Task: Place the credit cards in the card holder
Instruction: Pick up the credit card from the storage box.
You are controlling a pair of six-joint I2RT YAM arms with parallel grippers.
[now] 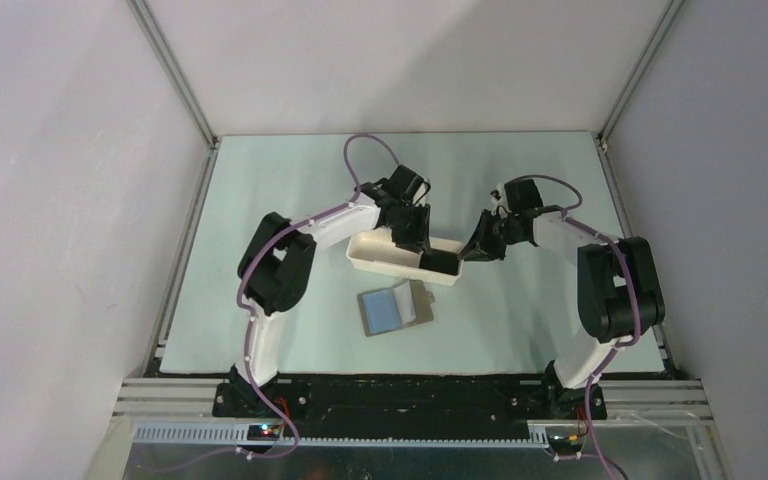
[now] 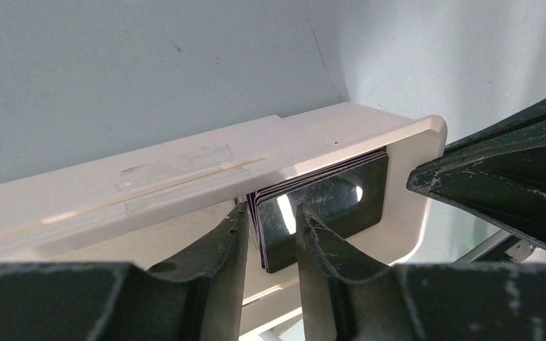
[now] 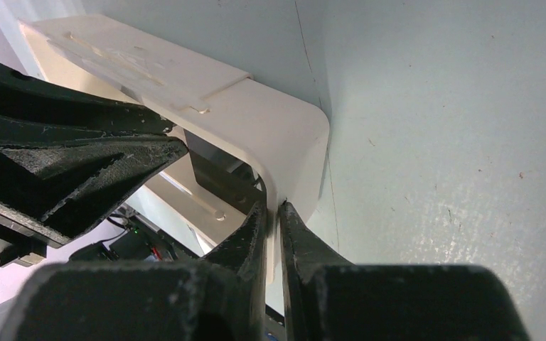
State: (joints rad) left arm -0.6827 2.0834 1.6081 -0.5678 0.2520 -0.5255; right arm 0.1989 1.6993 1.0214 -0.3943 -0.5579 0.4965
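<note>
Fingers: we see left fingers (image 2: pixel 217 249) apart, straddling credit cards (image 2: pixel 334 202) upright in the white tray (image 2: pixel 327 131); right fingers (image 3: pixel 245 241) clamp its end wall. Arms bend inward; card holder (image 1: pixel 392 310) lies open on the bench (image 1: pixel 290 190).

Tally taken from all three views. There were two arms, the left arm (image 1: pixel 275 270) and the right arm (image 1: pixel 620 285). There were two grippers, the left gripper (image 2: pixel 271 217) and the right gripper (image 3: pixel 274 213), each with two fingers. One purple cable (image 1: pixel 370 140) ran along each arm, two in all. There was one surface (image 1: pixel 520 320), one white tray (image 1: pixel 390 262), and one card holder (image 1: pixel 395 308). The credit cards (image 2: pixel 327 202) formed one stack. Several edges showed, too fine to count exactly, and only one dark face was exposed. One strip of clear tape (image 2: pixel 178 167) was on the tray rim.
</note>
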